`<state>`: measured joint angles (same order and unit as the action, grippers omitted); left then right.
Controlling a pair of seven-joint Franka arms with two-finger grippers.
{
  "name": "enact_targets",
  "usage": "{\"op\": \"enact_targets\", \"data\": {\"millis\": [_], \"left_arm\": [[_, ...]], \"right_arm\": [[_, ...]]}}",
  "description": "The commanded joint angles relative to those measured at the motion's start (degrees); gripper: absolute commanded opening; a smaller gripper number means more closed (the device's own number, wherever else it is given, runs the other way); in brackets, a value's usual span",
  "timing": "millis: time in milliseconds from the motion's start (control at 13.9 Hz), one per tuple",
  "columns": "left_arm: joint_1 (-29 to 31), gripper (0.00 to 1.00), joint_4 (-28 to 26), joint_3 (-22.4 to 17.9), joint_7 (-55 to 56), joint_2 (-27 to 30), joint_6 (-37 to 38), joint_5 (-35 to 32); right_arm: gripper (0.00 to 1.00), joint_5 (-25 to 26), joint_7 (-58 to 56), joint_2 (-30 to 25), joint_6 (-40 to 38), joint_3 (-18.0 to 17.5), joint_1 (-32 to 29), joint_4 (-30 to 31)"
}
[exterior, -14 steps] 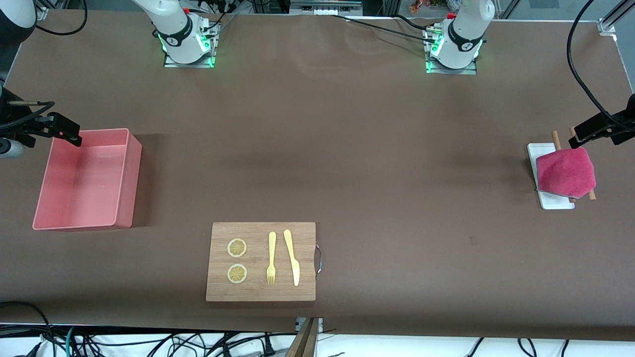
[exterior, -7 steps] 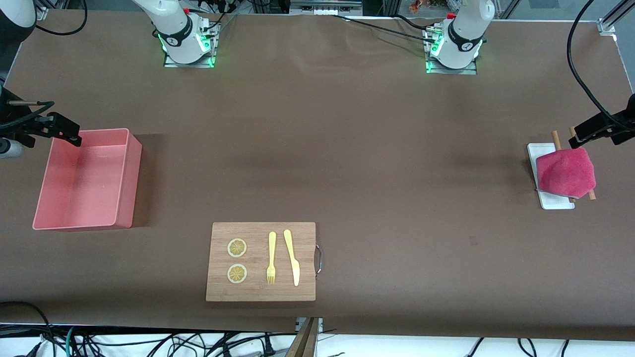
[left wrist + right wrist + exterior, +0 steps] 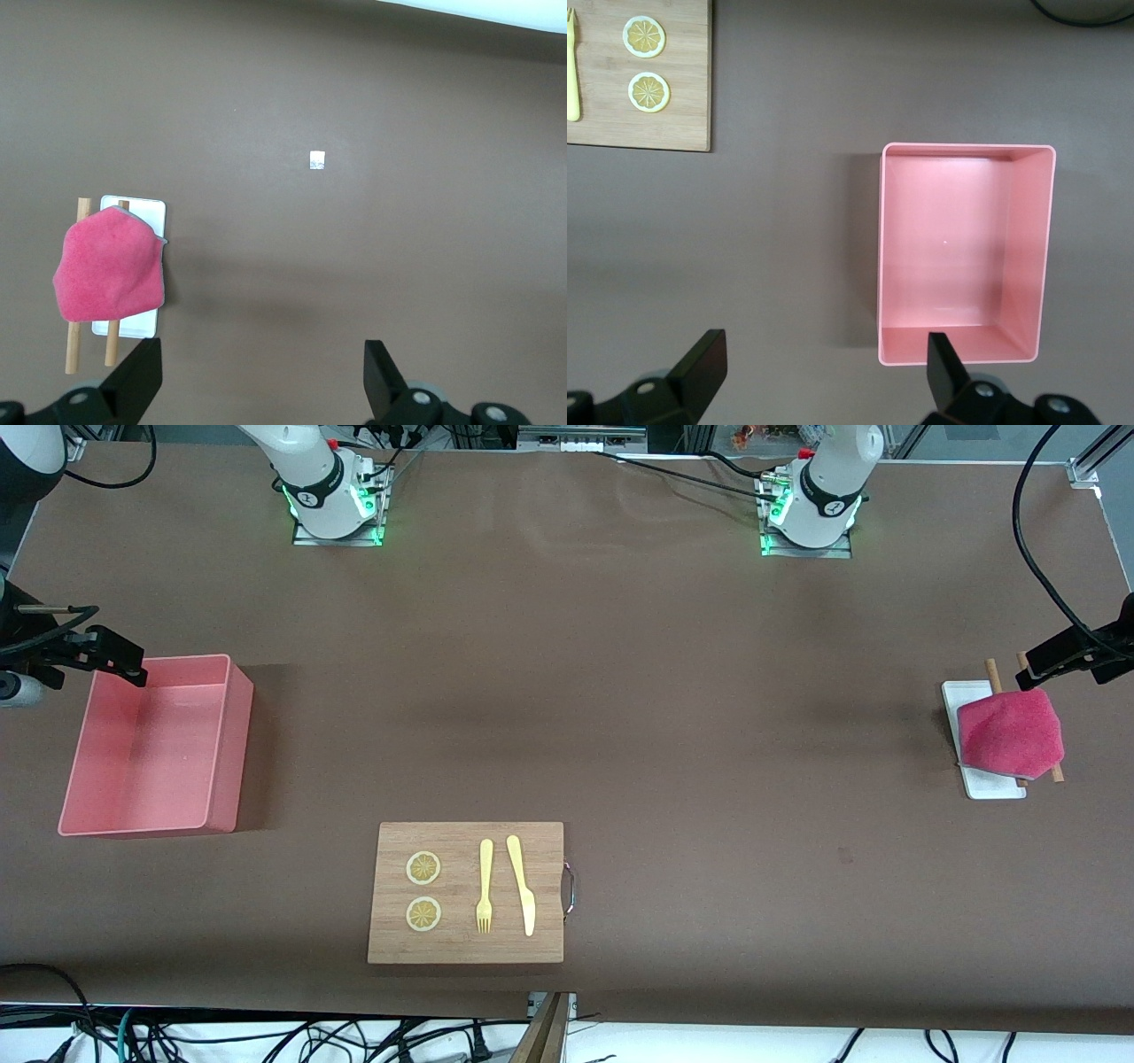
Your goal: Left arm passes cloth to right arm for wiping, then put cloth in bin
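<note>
Nothing is grasped yet. The left gripper (image 3: 1050, 664), jaws wide and empty, hangs high at the left arm's end of the table, the crimson-pink fuzzy cloth (image 3: 1011, 732) just below and to one side of it, draped over a small flat white tray (image 3: 960, 695) and two wooden sticks (image 3: 74, 354). The cloth is roughly square, and this arm is plainly the nearer. The right gripper (image 3: 111, 657), equally wide and empty, waits over the salmon-pink rectangular plastic bin (image 3: 230, 731).

crimson cloth (image 3: 1012, 732) (fuzzy), salmon-pink bin (image 3: 226, 731), brown table (image 3: 620, 691)
</note>
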<state>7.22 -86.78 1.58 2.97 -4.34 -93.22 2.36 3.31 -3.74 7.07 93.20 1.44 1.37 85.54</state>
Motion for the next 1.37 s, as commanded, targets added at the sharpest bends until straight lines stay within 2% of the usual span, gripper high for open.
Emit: {"op": "enact_targets", "data": {"millis": [0, 505, 865, 1082, 1298], "left_arm": [[0.07, 1.0, 1.53, 0.09, -0.51, -0.67, 0.5, 0.01], [0.07, 1.0, 1.53, 0.09, -0.34, -0.76, 0.32, -0.07], [0.95, 1.0, 3.46, 0.0, -0.51, -3.39, 0.06, -0.78], [3.14, 1.0, 1.19, -0.09, -0.6, -3.92, 0.59, -0.78], [9.19, 1.0, 1.44, -0.18, -7.77, -10.84, 4.54, -0.87]], "right_arm": [[1.0, -0.41, 0.13, -0.21, 0.05, -0.56, -0.85, -0.2], [1.0, -0.41, 0.22, -0.13, 0.05, -0.56, -0.85, -0.29], [1.0, -0.32, 0.22, -0.21, 0.05, -0.65, -0.85, -0.29], [1.0, -0.32, 0.13, -0.13, 0.05, -0.56, -0.85, -0.29], [1.0, -0.32, 0.05, -0.13, 0.05, -0.56, -0.85, -0.29]]}}
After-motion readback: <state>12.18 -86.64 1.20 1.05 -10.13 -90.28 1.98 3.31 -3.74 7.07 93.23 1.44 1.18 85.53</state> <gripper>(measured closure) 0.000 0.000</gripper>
